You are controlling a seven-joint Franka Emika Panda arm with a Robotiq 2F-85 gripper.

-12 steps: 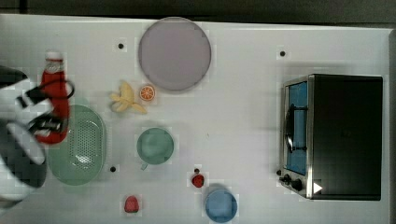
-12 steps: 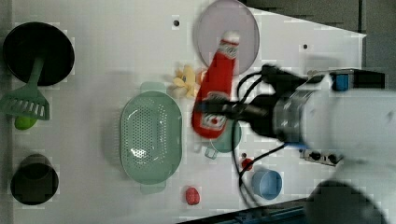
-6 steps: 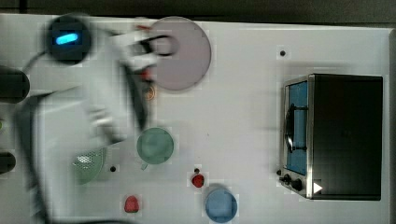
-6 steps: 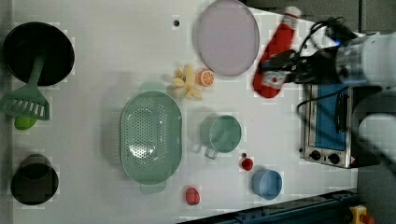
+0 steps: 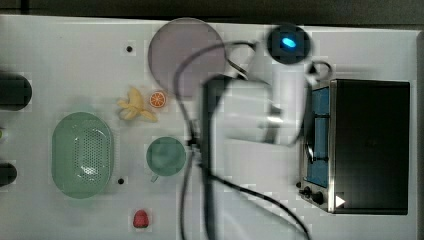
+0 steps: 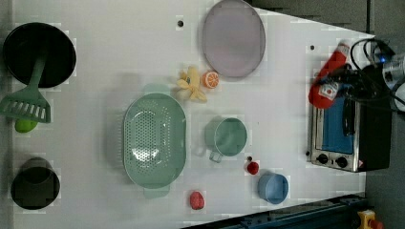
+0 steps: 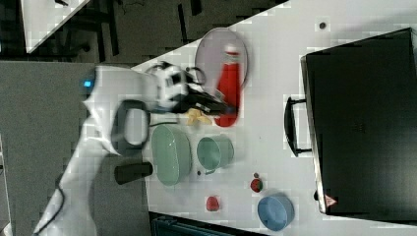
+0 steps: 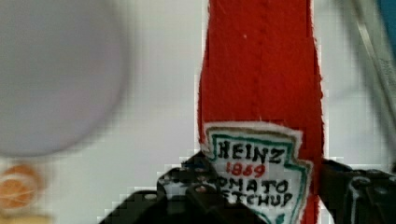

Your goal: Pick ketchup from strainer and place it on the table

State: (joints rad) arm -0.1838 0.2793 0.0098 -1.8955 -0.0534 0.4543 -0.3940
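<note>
The ketchup point(image 8: 261, 93) is pinched at its label end between the dark fingers point(image 8: 196, 196) of the pincer point(image 8: 261, 196). On the white shield-shaped label, "HEINZ", "1869" and "TOMATO KETCHUP" can be read in the wrist view. In the left view the ketchup point(image 6: 328, 82) is held in the air by the pincer point(image 6: 345, 82), tilted with its white cap uppermost in the picture, just above the toaster oven point(image 6: 351, 131) at the left view's right edge. The white surface point(image 6: 119, 57) lies beneath it. The pale green strainer point(image 6: 154, 139) is seen well apart, toward the left view's left, with a green mug point(image 6: 227, 137) between it and the oven. A grey plate point(image 6: 233, 38) is placed farther off, with an orange slice point(image 6: 210, 79) beside it.
</note>
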